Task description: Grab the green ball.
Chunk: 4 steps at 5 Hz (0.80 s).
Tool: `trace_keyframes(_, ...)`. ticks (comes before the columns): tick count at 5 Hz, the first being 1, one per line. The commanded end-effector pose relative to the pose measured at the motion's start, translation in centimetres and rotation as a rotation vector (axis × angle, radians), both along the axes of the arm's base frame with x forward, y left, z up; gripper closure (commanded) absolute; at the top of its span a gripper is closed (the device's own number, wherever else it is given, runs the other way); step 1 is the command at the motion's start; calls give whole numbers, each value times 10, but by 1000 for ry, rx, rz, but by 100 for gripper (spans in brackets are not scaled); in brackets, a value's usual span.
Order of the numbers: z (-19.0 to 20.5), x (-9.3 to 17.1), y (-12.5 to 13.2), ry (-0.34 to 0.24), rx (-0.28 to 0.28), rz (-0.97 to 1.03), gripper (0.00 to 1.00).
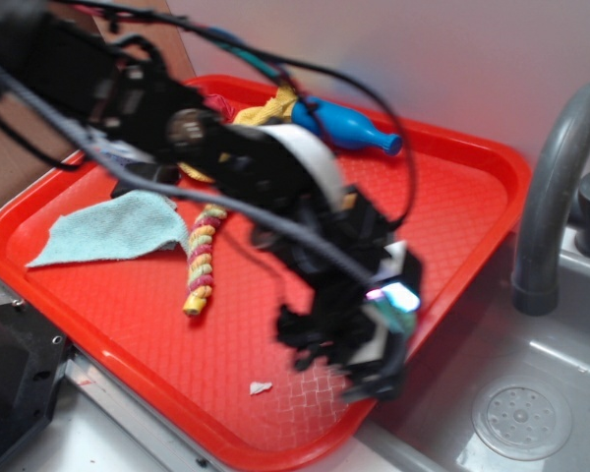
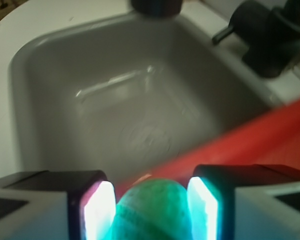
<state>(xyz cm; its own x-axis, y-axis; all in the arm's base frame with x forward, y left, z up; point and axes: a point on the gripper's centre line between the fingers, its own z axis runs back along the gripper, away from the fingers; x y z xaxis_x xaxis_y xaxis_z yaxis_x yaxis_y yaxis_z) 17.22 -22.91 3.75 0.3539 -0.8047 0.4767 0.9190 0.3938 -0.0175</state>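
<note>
Green ball [image 2: 152, 210] pinched between the gripper's [image 2: 152, 207] glowing fingers [image 2: 99, 210], above red tray [image 2: 270, 142] edge.

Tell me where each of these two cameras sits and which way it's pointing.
Exterior: off the robot, above the red tray, looking down at it and the sink beside it; the arm and hand show.
Wrist: on the arm, looking past the lit fingers into the sink.
Shared: green ball, hand, tray edge, sink.
</note>
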Motion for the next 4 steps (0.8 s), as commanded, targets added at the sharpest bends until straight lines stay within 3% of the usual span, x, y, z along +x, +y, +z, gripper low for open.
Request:
trace_keyframes(1, 98, -44, 57, -53, -44, 295, 100)
trace_keyframes(3, 132, -50, 115, 179, 125, 785, 100)
trace_keyframes(4, 128, -40, 122, 244, 166, 1033, 100)
